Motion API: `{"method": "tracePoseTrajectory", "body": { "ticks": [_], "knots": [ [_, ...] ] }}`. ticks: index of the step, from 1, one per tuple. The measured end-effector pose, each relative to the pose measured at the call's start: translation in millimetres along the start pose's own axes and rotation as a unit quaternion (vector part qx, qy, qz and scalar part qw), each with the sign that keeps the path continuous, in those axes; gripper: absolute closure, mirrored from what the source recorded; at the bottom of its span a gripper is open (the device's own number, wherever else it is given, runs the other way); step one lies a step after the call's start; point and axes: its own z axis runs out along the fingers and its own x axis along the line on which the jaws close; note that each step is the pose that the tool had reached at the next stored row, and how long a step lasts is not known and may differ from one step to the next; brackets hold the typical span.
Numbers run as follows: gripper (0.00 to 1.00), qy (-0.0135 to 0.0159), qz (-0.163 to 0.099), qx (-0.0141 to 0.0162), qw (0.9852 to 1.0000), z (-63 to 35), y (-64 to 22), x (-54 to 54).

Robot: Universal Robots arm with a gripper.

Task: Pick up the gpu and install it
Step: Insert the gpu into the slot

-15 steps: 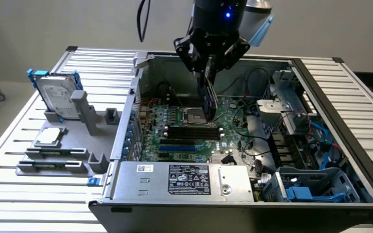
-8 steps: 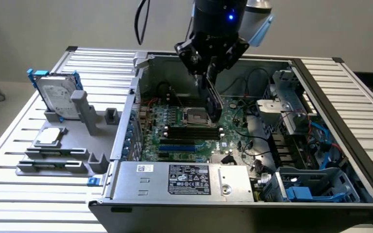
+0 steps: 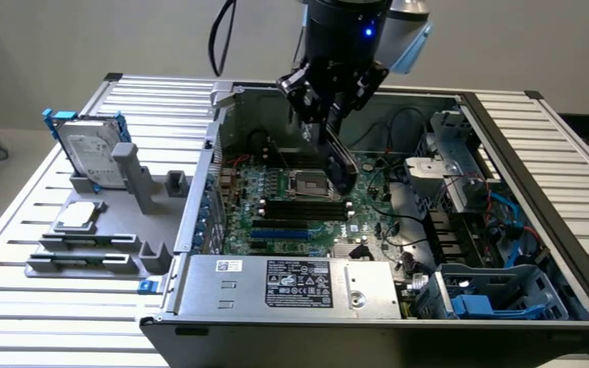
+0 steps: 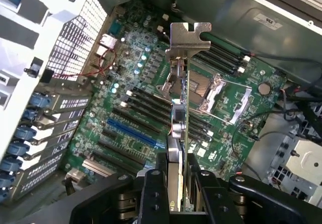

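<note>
Pincer (image 4: 177,193): clamped on the gpu (image 4: 187,40).
Gpu: hangs level over the motherboard (image 4: 131,118).
Room: case (image 3: 499,153) walls well apart.

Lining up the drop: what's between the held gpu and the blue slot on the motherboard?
Long black slots run between the gpu, clamped in the gripper, and the blue slot, seen in the wrist view.

Bright, even light (sheen on the gpu (image 4: 180,118)), soft shadows.

One gpu (image 4: 177,121). One gripper (image 4: 180,183). One computer case (image 3: 376,345). One motherboard (image 3: 274,192). One power supply (image 3: 294,285). One hard drive (image 3: 92,157).
</note>
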Motion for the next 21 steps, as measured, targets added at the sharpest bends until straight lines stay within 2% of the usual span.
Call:
{"method": "tracePoseTrajectory", "body": {
  "ticks": [3, 6, 11, 16, 21],
  "knots": [
    [0.74, 0.0010, -0.027, 0.0000, 0.9996, 2.8, -0.1, 0.0],
    [0.74, 0.0020, -0.054, 0.0000, 0.9985, 6.4, -0.3, 0.0],
    [0.74, 0.0038, -0.100, 0.0001, 0.9950, 12.8, -0.6, 0.1],
    [0.74, 0.0059, -0.145, -0.0001, 0.9895, 18.6, -0.9, 0.1],
    [0.74, 0.0080, -0.189, -0.0003, 0.9819, 22.5, -1.1, 0.1]
  ]
}}
